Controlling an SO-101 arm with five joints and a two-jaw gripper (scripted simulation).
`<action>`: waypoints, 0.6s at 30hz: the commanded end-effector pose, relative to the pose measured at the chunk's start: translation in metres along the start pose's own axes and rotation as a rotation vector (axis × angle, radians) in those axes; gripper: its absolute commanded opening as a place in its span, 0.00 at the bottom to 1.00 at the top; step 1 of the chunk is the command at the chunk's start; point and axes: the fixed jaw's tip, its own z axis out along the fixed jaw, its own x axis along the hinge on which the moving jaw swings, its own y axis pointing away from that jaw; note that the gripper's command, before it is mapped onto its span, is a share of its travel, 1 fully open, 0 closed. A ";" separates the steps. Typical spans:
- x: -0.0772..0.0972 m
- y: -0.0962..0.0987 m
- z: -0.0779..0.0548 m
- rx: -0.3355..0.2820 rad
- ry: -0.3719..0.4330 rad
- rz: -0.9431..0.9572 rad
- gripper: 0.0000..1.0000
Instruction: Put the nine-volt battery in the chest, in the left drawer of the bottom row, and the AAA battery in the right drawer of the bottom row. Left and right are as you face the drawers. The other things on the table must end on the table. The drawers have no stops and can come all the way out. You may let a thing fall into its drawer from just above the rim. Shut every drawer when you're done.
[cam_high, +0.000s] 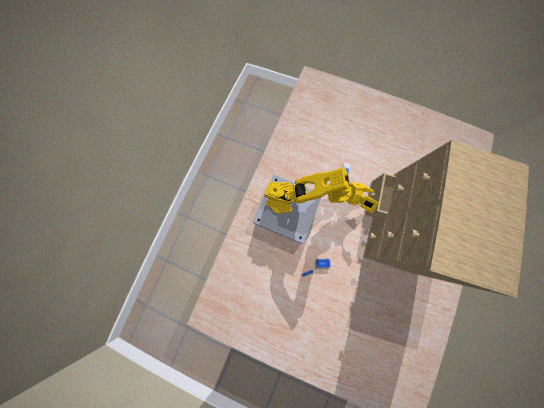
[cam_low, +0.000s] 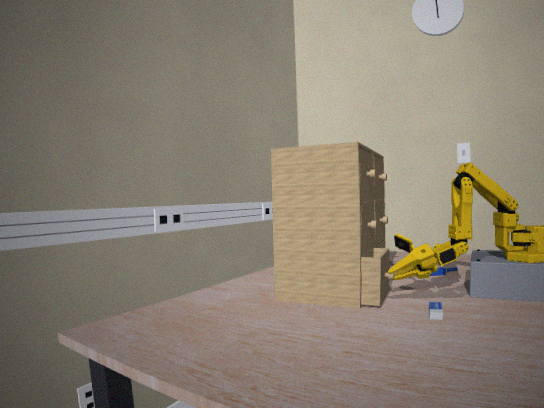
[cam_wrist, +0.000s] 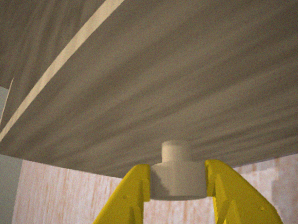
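Evidently the gripper (cam_high: 372, 192) (cam_low: 391, 274) (cam_wrist: 178, 175) pinches the knob (cam_wrist: 178, 186) of the pulled-out bottom-left drawer (cam_high: 383, 192) (cam_low: 371, 281) (cam_wrist: 130, 115), contents unclear. From above, the AAA battery (cam_high: 307, 273), apparently, lies between five and six o'clock from the base (cam_high: 263, 217) (cam_low: 520, 282).

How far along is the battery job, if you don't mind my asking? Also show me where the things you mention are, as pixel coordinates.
Done: the wooden chest's bottom-left drawer (cam_high: 382, 195) (cam_low: 372, 280) (cam_wrist: 125, 110) stands partly open. In hand: the yellow gripper (cam_high: 374, 199) (cam_low: 390, 274) (cam_wrist: 178, 175) grips its round knob (cam_wrist: 178, 181). Left: storing both batteries (the slim blue cylinder (cam_high: 307, 273) (cam_low: 451, 269), probably the AAA, lies on the table), opening the bottom-right drawer, shutting both.
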 end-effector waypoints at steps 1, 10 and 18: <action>0.009 0.006 -0.004 -0.019 0.029 -0.005 0.00; 0.011 0.006 -0.009 -0.024 0.035 -0.007 0.00; 0.012 0.006 -0.010 -0.026 0.036 -0.008 0.00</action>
